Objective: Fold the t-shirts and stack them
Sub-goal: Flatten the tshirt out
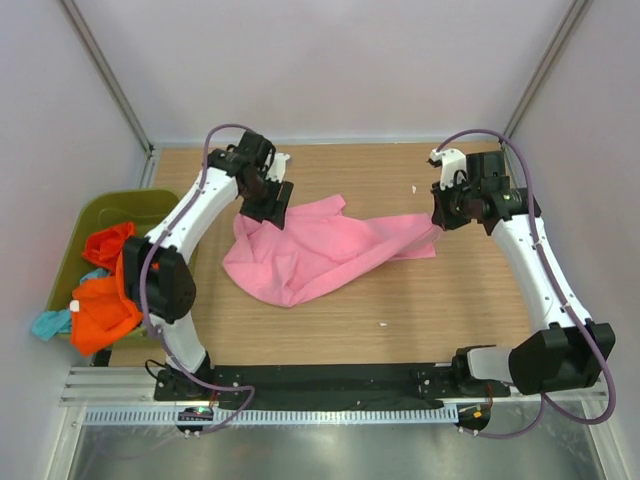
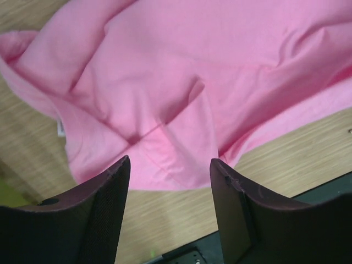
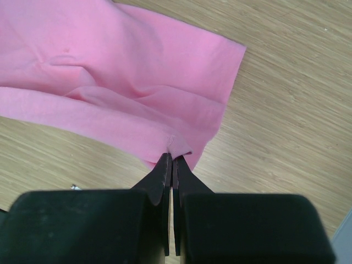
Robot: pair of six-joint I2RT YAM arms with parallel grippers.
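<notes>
At the near edge a metal rail (image 1: 330,400) with the two arm bases is seen. Behind it lies a wooden table (image 1: 470,300), closed in by plain white walls (image 1: 330,70) on three sides. A green bin (image 1: 160,205) is placed at the left edge of the table. An orange garment (image 1: 105,300) is heaped in it and hangs over its near rim, and a teal cloth (image 1: 48,323) is seen just beside that.

The pink t-shirt (image 1: 320,250) lies crumpled in the middle of the table and is drawn out toward the right into a narrow end. The left gripper (image 2: 169,161) is held above the far left part of the shirt — its jaws are wide apart and nothing is between them. Below it, only creased pink cloth and a strip of wood are seen. The right gripper (image 3: 171,158) is found at the narrow right end. Its jaws are pressed together and a small fold of the shirt's edge is pinched between the tips — the rest of the cloth is spread on the wood beyond.
</notes>
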